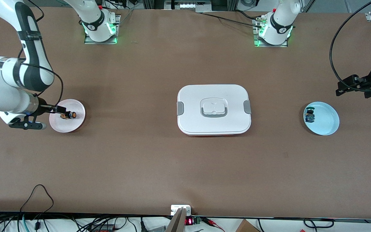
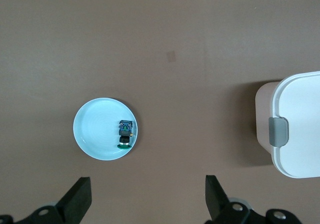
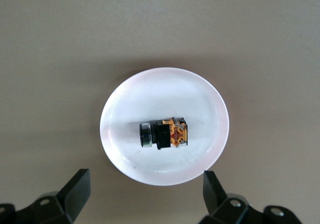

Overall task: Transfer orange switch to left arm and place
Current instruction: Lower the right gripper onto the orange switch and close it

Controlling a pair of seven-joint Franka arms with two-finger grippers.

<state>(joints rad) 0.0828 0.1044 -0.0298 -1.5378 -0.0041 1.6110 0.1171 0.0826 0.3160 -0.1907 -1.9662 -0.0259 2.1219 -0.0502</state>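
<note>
The orange switch (image 1: 68, 115) lies on its side on a pink plate (image 1: 66, 126) toward the right arm's end of the table. In the right wrist view the orange switch (image 3: 165, 134) rests in the middle of the pink plate (image 3: 165, 91). My right gripper (image 1: 43, 116) hovers open over that plate, and the right gripper (image 3: 146, 184) has nothing between its fingers. The white box (image 1: 214, 109) stands closed at the table's middle. My left gripper (image 1: 345, 87) hangs open and empty over bare table beside the blue plate; in its own wrist view the left gripper (image 2: 146, 191) holds nothing.
A light blue plate (image 1: 327, 122) toward the left arm's end holds a green-capped switch (image 1: 309, 115). The left wrist view shows the blue plate (image 2: 95, 129), the green-capped switch (image 2: 125, 133) and one clipped end of the box (image 2: 300, 124).
</note>
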